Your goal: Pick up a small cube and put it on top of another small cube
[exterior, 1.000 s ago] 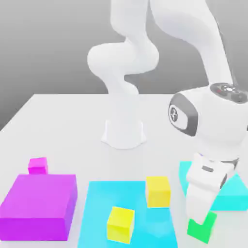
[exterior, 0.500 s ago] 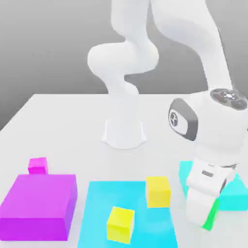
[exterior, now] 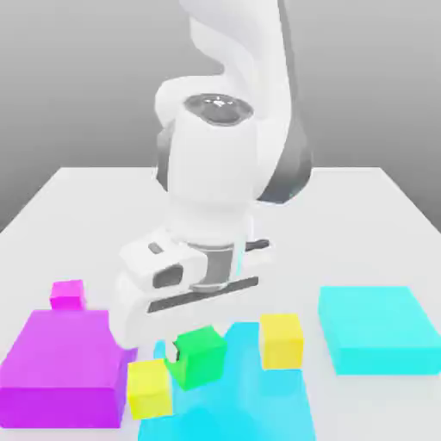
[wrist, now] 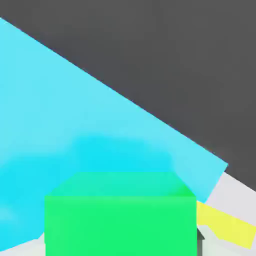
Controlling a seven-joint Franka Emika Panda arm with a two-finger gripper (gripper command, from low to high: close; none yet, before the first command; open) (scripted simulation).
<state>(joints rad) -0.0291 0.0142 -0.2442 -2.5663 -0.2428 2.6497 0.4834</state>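
Exterior view: the gripper (exterior: 179, 351), clamped tight on the green cube (exterior: 198, 356), carries it above the cyan slab (exterior: 258, 405), so I judge it should stay level and high enough to pass over the big magenta block (exterior: 60, 366) before lowering squarely onto the small magenta cube (exterior: 67, 295).

Green cube (wrist: 120, 215) over cyan slab (wrist: 75, 115), yellow cube (wrist: 225, 225) beside.
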